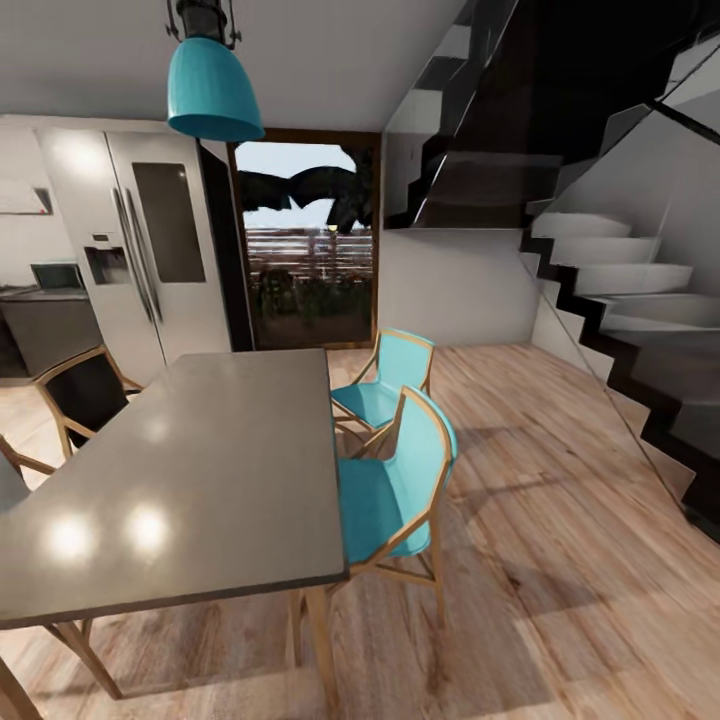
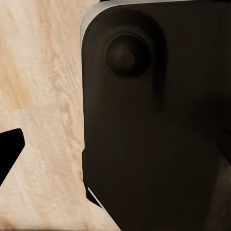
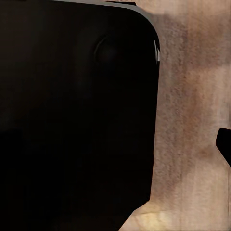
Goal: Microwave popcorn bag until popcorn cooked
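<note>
Kitchen countertop [image 1: 30,295], possibly, sits at the head view's far left beside a steel fridge [image 1: 150,250]; a grey dining table [image 1: 200,470] with teal chairs [image 1: 395,480] fills the foreground. Both wrist views show dark robot housing [image 2: 154,134] over wood floor [image 3: 192,120]; either claw's state I cannot tell.

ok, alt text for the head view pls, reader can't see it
A grey dining table fills the lower left, with two teal chairs along its right side and a teal pendant lamp above. Behind stand a steel fridge, a glass door and, at right, a dark staircase over wood floor.
</note>
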Motion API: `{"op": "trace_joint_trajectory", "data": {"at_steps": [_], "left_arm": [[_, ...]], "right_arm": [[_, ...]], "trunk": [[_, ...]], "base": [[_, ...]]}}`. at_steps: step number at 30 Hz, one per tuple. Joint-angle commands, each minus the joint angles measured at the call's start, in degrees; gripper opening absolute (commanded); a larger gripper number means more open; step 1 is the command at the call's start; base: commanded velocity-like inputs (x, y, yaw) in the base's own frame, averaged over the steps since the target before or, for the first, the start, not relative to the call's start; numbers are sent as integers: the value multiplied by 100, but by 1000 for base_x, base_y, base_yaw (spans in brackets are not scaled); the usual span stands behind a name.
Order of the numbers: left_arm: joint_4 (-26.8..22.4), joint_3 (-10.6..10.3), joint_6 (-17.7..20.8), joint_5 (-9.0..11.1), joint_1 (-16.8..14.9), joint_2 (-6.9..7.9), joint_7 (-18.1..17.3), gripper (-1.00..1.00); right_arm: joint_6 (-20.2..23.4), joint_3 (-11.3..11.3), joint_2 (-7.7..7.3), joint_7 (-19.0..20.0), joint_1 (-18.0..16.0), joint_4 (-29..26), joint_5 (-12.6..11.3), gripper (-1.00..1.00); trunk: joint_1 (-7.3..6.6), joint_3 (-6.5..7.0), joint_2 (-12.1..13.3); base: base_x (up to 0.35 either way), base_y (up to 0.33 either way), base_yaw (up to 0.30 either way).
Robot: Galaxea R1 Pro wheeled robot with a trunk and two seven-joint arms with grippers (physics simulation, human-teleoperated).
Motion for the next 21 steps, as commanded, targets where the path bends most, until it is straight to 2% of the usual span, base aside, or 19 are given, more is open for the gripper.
{"op": "trace_joint_trajectory", "data": {"at_steps": [1, 21], "left_arm": [[-5, -2, -7, 11, 1, 0, 1, 100], [-5, -2, -7, 11, 2, -1, -1, 100]], "right_arm": [[-16, 5, 2, -20, -1, 1, 5, 100], [-7, 31, -7, -46, -1, 1, 38, 100]], "trunk": [[0, -4, -2], [0, -4, -2]], "base": [[0, 0, 300], [0, 0, 300]]}}
